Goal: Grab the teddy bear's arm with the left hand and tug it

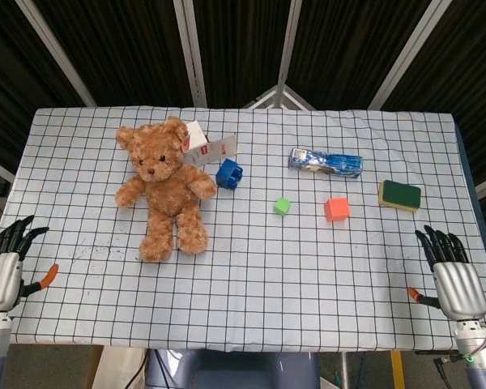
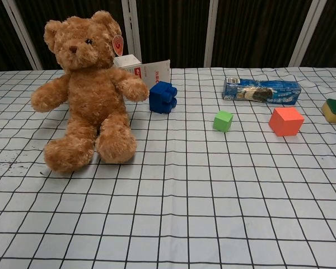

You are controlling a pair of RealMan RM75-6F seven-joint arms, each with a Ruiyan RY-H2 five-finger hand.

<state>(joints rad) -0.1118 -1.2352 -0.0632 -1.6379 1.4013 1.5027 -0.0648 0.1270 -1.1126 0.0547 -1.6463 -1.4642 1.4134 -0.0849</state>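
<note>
Both hands are at the near corners of the table, the left still moving: the left hand is seen off the near-left edge, fingers spread, nothing held; the right hand is matched at the near-right edge, fingers likewise apart and empty. Further in, the teddy bear is found sitting on the checked tablecloth, left of centre, well apart from the left hand. Its near arm is stuck out sideways, free of the cloth, and that is judged the place to be gripped. Plush like this is expected to be light, soft and squashy, so a firm wrap around the arm is called for; on a tug the whole bear is likely to be dragged. Just behind it, a blue block and a white box are spotted.
</note>
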